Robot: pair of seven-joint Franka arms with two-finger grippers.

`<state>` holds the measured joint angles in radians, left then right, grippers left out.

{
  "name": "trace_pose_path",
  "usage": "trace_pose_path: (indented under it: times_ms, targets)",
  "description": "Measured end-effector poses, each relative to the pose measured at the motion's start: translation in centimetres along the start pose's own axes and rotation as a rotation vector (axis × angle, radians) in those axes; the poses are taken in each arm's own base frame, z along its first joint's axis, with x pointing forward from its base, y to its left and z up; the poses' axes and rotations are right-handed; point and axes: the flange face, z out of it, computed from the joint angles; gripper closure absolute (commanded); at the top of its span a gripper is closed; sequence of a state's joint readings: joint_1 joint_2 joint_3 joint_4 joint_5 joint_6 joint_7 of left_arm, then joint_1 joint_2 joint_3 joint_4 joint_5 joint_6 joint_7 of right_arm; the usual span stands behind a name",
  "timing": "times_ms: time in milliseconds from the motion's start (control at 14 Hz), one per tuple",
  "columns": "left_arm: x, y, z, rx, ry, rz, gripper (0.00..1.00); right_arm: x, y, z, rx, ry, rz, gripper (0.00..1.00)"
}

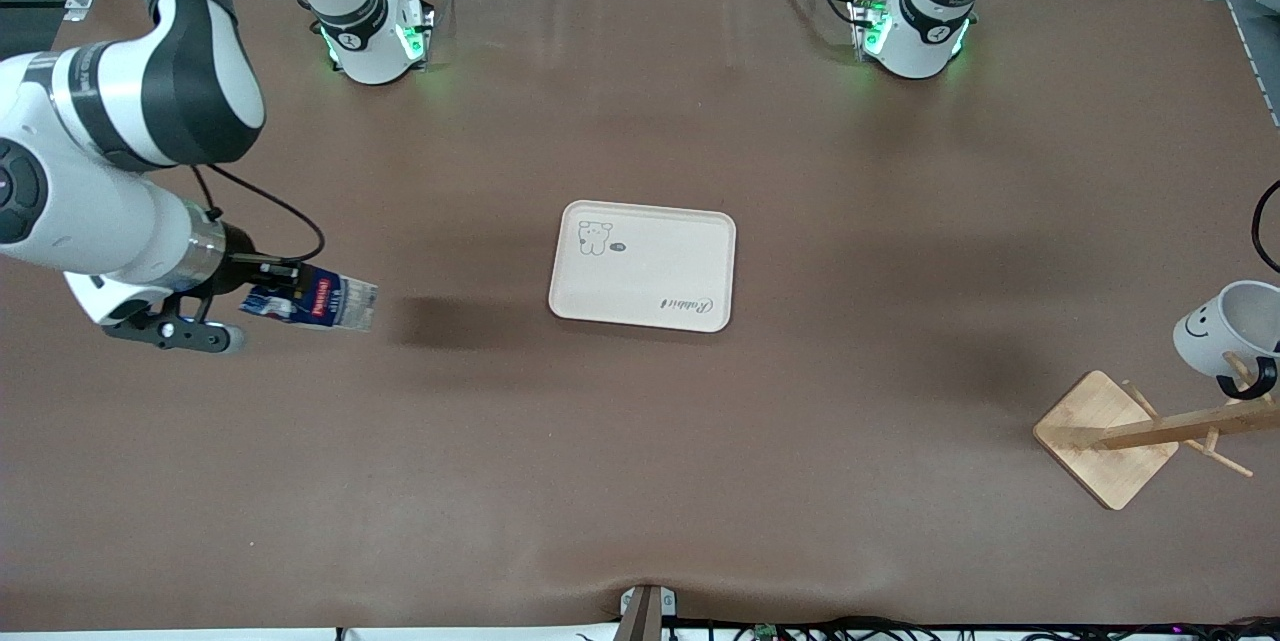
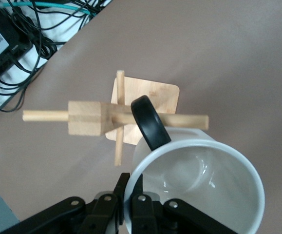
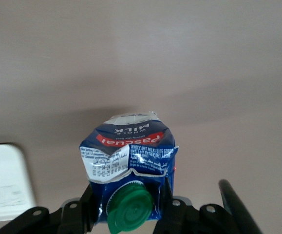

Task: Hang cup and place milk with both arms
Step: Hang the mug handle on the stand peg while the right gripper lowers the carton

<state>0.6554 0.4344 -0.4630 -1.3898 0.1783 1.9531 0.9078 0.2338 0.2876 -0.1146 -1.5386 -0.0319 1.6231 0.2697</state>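
My right gripper is shut on the milk, a dark blue carton with a red label, and holds it upright above the table at the right arm's end. In the right wrist view the fingers clamp the carton on both sides of its green cap. My left gripper is shut on the rim of the white cup. The cup is in the air over the wooden rack, with its black handle at a peg. The left gripper itself is outside the front view.
A cream tray with a small bear print lies at the table's middle; its corner shows in the right wrist view. The rack has several pegs sticking out. Cables lie off the table's edge by the rack.
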Motion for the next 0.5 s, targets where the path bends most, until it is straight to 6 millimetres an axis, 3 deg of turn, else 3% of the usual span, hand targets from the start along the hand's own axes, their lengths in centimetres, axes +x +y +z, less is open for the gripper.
trace_pose_path:
  times_ms: [71,286,500]
  targets:
    - [0.3,-0.1,0.0,0.010,0.011,0.002,0.00,0.1,0.6,1.6,-0.024,-0.001,-0.001,1.00]
    - [0.9,0.1,-0.2,0.015,0.022,-0.021,0.00,-0.2,3.1,5.6,-0.019,0.022,-0.039,1.00]
    - [1.6,0.6,-1.2,0.010,0.028,-0.112,0.00,-0.5,8.3,9.0,0.002,0.039,-0.093,1.00]
